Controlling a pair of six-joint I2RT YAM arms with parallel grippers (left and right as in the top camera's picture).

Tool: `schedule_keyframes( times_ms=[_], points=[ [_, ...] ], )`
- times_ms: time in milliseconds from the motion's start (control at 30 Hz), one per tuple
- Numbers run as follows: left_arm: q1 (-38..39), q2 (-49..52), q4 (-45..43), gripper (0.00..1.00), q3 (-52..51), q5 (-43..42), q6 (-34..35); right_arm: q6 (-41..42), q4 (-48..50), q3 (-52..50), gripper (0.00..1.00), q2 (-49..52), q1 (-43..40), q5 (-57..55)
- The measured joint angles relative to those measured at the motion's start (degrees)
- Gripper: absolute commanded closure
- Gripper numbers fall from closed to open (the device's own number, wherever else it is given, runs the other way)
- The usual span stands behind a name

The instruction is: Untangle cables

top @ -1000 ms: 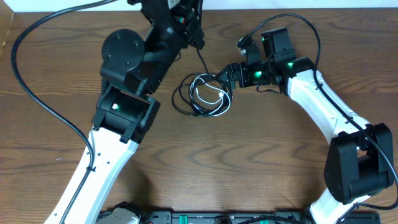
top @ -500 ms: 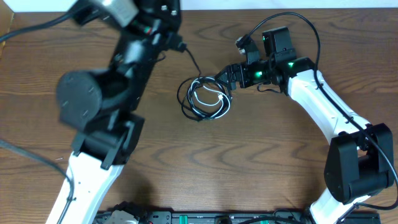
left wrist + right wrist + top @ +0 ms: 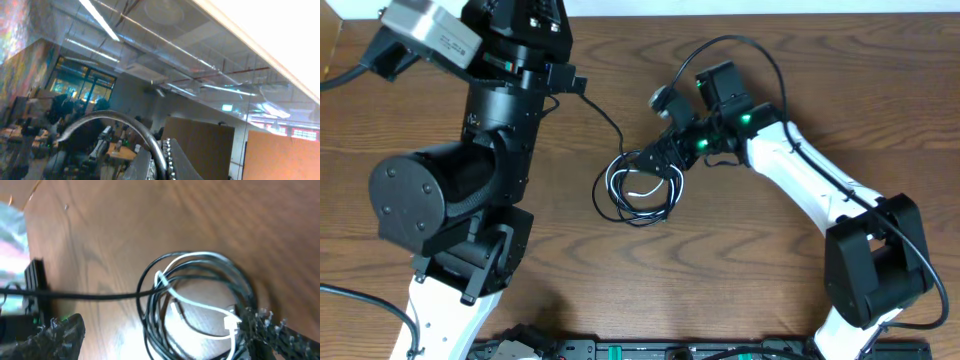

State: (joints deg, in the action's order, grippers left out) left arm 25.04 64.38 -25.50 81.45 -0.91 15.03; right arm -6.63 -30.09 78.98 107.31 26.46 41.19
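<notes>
The cables lie as one looped bundle (image 3: 638, 192) at mid-table. The white cable (image 3: 632, 172) is coiled inside the black loops. One strand of the black cable (image 3: 605, 122) rises up and left to my left gripper (image 3: 567, 78), which is lifted high and shut on it. In the left wrist view the black strand (image 3: 125, 120) arcs out from between the closed fingers of the left gripper (image 3: 160, 160). My right gripper (image 3: 662, 158) hangs over the bundle's right rim, open. In the right wrist view the bundle (image 3: 165, 280) and the white cable (image 3: 200, 306) lie within the open right gripper (image 3: 160, 327).
The big raised left arm (image 3: 450, 190) hides much of the table's left half. A thick black robot cable (image 3: 340, 75) runs at the far left, and another (image 3: 740, 42) loops over the right arm. A dark rail (image 3: 620, 350) lines the front edge.
My left arm has risen and swung left, drawing the black strand out of the bundle. The right gripper has moved left and down over the bundle and opened a little wider.
</notes>
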Motion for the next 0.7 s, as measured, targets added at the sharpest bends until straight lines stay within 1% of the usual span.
schedule_keyframes(
  times_ms=[133,233,300,400,467,500,533,567,600,633,700],
  points=[
    [0.0,0.0,0.4,0.93,0.0,1.1,0.0,-4.2,-2.7,0.0,0.04,0.9,0.2,1.9],
    [0.0,0.0,0.4,0.93,0.0,1.3,0.0,-6.0,-2.3,0.0,0.05,1.8,0.2,3.4],
    [0.0,0.0,0.4,0.93,0.0,1.3,0.0,-6.7,0.6,0.0,0.07,2.9,0.5,4.3],
    [0.0,0.0,0.5,0.93,0.0,1.3,0.0,-6.1,7.6,0.1,0.16,5.0,1.3,5.1],
    [0.0,0.0,0.4,0.92,0.0,1.3,0.0,-5.2,13.0,0.2,0.33,6.8,2.3,5.4],
    [0.0,0.0,0.4,0.93,0.0,1.3,0.0,-4.5,15.8,0.2,0.45,7.7,3.1,5.2],
    [0.0,0.0,0.4,0.93,0.0,1.3,0.0,-3.6,17.8,0.2,0.63,8.6,3.7,5.0],
    [0.0,0.0,0.6,0.93,0.0,1.3,0.0,-2.6,18.8,0.2,0.79,9.2,4.2,4.7],
    [0.0,0.0,0.9,0.93,0.0,1.3,0.0,-1.3,19.5,0.2,0.9,9.5,4.6,3.9],
    [0.0,0.0,1.4,0.93,0.0,1.3,0.0,0.0,19.7,0.2,0.99,9.7,4.8,2.9],
    [0.0,0.0,3.0,0.93,0.0,1.8,0.0,2.9,19.7,0.2,0.99,9.7,4.7,1.0]
  ],
)
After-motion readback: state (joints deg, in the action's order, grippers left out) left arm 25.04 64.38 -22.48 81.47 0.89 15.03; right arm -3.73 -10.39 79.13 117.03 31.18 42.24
